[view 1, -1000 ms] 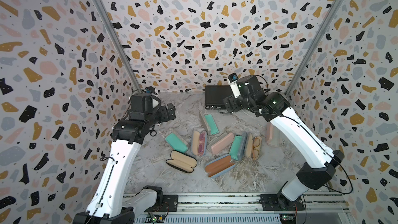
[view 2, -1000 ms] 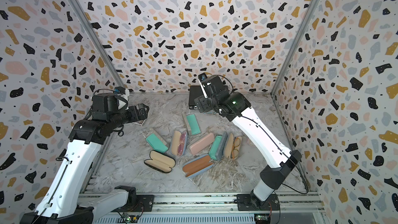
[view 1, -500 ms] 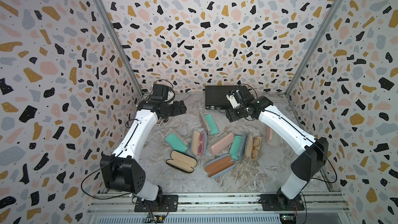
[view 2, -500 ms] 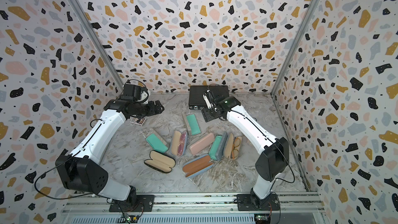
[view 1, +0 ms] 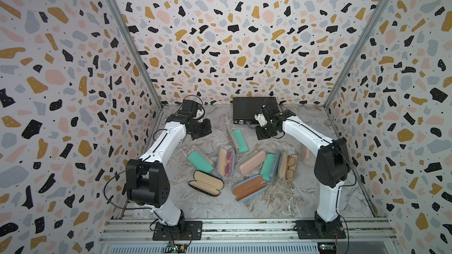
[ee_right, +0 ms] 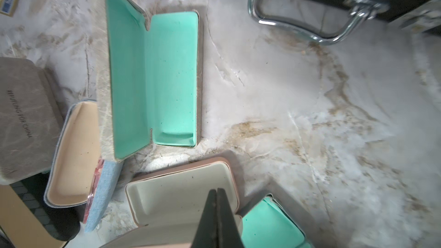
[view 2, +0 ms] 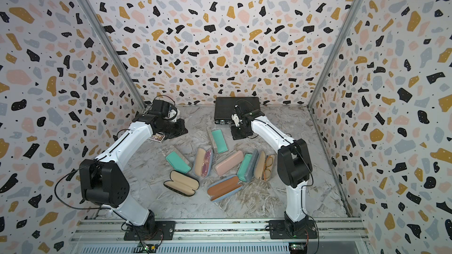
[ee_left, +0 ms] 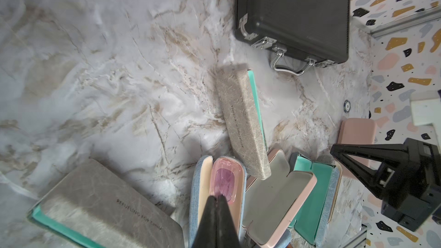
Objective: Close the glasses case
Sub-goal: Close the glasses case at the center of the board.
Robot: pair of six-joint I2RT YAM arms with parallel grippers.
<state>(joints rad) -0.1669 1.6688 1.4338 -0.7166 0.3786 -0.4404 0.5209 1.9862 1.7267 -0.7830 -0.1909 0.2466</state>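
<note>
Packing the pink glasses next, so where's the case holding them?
In a top view the blue case with pink glasses lies open mid-table, between the mint-lined case on its left and the pink case on its right.

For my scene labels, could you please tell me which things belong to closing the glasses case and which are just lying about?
Job: open grey case with mint lining; open denim-blue case holding pink glasses; open pink case with cream lining; open black case with beige lining.
Lying about: black latched box with chrome handle; small printed card box.
</note>
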